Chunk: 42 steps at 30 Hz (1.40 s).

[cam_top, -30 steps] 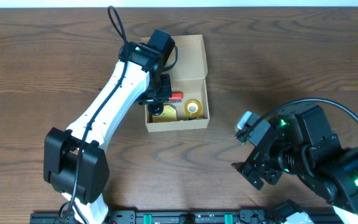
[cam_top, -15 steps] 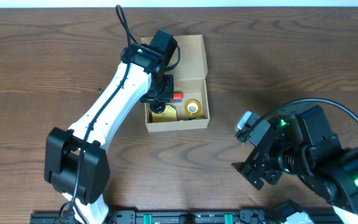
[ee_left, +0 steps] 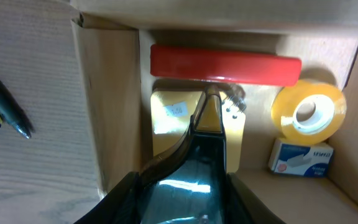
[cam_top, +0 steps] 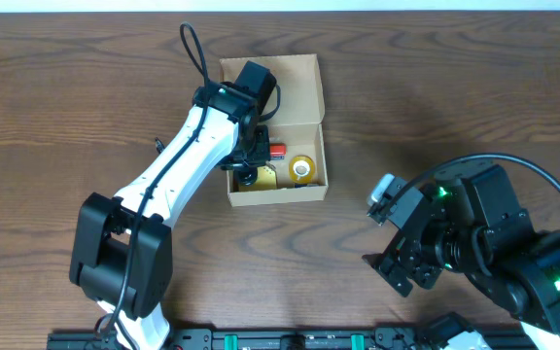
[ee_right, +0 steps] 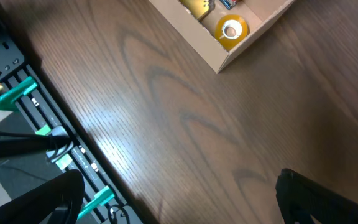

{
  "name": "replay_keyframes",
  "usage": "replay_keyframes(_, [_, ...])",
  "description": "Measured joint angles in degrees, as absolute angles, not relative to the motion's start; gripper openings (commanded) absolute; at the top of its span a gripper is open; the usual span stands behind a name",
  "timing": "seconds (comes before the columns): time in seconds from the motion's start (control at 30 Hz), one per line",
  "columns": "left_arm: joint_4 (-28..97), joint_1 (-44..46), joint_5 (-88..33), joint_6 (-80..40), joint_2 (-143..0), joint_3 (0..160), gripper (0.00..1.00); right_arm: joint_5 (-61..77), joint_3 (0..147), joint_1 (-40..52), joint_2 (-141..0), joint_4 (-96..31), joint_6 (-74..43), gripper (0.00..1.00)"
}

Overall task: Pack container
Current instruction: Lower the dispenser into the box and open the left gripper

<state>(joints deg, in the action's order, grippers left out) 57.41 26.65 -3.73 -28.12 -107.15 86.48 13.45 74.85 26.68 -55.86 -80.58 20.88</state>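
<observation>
The container [cam_top: 304, 83] is a brown cardboard box with its flap lid open toward the far side; its inner wall shows in the left wrist view [ee_left: 114, 106]. Inside lie a red bar [ee_left: 225, 65], a gold flat pack [ee_left: 166, 118], a yellow tape roll [ee_left: 308, 112] and a small blue-white box [ee_left: 300, 157]. My left gripper [cam_top: 249, 165] reaches into the box's left part and is shut [ee_left: 182, 199] on a black glossy clip [ee_left: 207, 124] just above the gold pack. My right gripper [ee_right: 179, 205] is open and empty above bare table, right of the box [cam_top: 402, 267].
A blue pen [ee_left: 5, 109] lies on the wooden table just outside the box's left wall. The table's front rail with green clamps [ee_right: 17, 93] runs below the right gripper. The box also shows at the top of the right wrist view [ee_right: 229, 50].
My left arm has lowered slightly over the box with the black clip still held. The right arm has not moved.
</observation>
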Motion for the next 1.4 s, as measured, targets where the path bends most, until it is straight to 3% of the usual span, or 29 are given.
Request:
replay_keyframes(0.97, [47.16, 26.74, -3.42, -31.27, -107.15, 77.30, 0.06, 13.45, 74.85, 26.68, -55.86, -80.58, 20.88, 0.99])
replay_keyframes(1.27, [46.92, 26.74, -3.42, -30.15, -107.15, 77.28, 0.38, 13.45, 74.85, 26.68, -55.86, -80.58, 20.88, 0.99])
replay_keyframes(1.4, [46.70, 26.74, -3.42, -29.93, -107.15, 77.28, 0.42, 13.45, 74.85, 26.68, -55.86, -80.58, 20.88, 0.99])
